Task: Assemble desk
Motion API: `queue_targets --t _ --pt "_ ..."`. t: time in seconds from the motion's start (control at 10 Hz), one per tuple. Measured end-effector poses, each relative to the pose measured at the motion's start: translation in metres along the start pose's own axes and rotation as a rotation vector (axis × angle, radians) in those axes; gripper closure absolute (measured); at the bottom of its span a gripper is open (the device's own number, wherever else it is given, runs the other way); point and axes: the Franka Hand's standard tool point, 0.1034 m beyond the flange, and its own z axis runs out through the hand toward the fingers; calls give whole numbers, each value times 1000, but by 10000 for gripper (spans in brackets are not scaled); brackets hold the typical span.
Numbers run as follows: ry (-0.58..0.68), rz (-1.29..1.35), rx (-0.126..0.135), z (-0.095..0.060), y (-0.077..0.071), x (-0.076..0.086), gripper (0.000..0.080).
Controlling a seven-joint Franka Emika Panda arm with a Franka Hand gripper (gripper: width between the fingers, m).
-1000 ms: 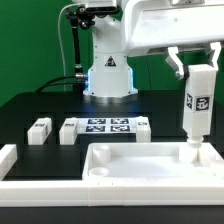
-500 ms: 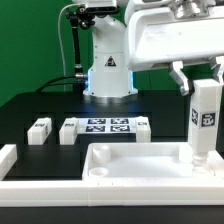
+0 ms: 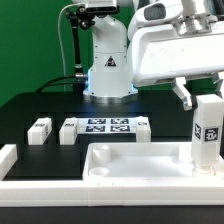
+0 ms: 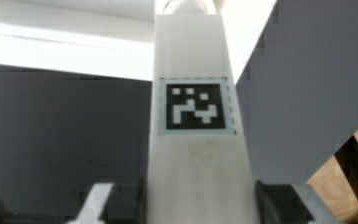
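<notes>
The white desk tabletop lies rim-up at the front of the exterior view. A white square leg with a black-and-white tag stands upright at the tabletop's right end, its lower end down inside the rim. My gripper is shut on the leg's upper part. One finger shows beside the leg. In the wrist view the leg fills the middle and runs out between the two fingers of my gripper. Whether its foot sits in a corner socket is hidden.
Three loose white legs lie behind the tabletop around the marker board. A low white border rail runs along the left and front. The robot's base stands at the back.
My gripper has moved down and toward the exterior view's right, carrying the leg with it. The leg's top now sits lower over the tabletop's right end.
</notes>
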Motion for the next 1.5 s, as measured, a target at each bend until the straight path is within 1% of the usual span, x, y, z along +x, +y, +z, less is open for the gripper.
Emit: queue_targets --t 0.2,0.4,0.6,0.8,1.0,1.1,1.2,1.3,1.4,1.5 --pt "64 0 -8 5 -3 1 508" --pt "101 2 -19 5 -3 -6 508" --pt "144 14 -29 3 -5 -17 508" --pt "156 30 -35 2 -5 -20 508" --pt "143 31 -33 3 -4 -21 508" --pt "140 31 -33 3 -4 -21 410" --pt "140 31 -33 4 -4 -22 274" --pt "139 31 -33 4 -4 -22 274" --pt "139 31 -33 4 -4 -22 176" --pt "139 31 -33 4 -4 -22 158"
